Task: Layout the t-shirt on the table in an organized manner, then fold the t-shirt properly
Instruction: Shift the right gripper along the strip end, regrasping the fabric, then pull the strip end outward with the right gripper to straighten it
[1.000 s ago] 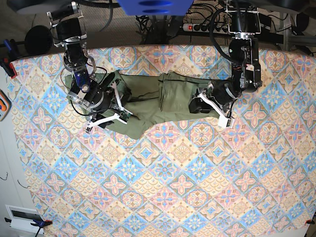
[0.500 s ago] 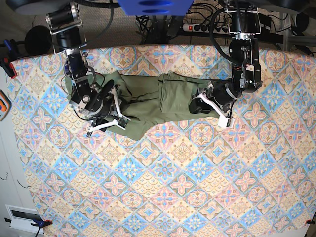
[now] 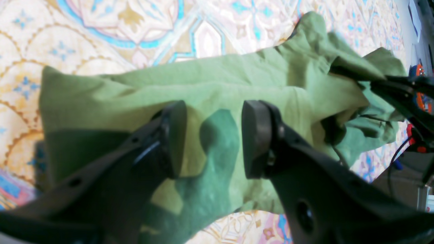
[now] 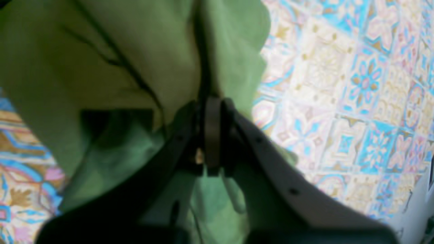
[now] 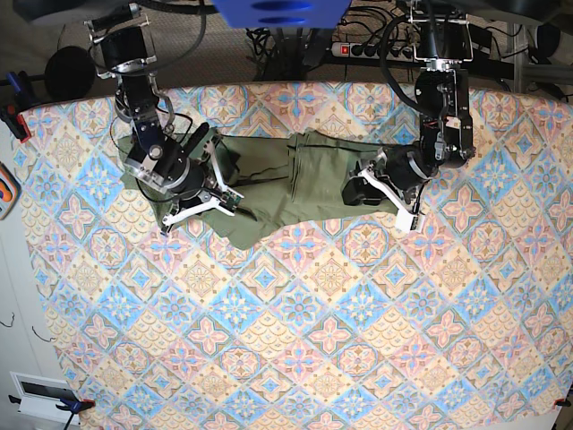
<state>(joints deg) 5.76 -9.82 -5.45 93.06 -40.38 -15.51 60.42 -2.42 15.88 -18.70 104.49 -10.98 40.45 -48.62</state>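
The olive-green t-shirt lies bunched in a long strip across the far part of the table. On the left of the base view my right gripper is at the shirt's left end. The right wrist view shows the right gripper with its pads pressed together on a fold of the t-shirt. My left gripper sits over the shirt's right end. In the left wrist view the left gripper is open, with the t-shirt flat beneath the gap and nothing between the pads.
A power strip and cables lie behind the table's far edge. An orange object pokes in at the left edge, and a white box sits at the lower left. The patterned cloth stretches wide in front of the shirt.
My right gripper has closed on the shirt's left end and shifted slightly, pulling that fabric with it. The left arm has stayed still and open.
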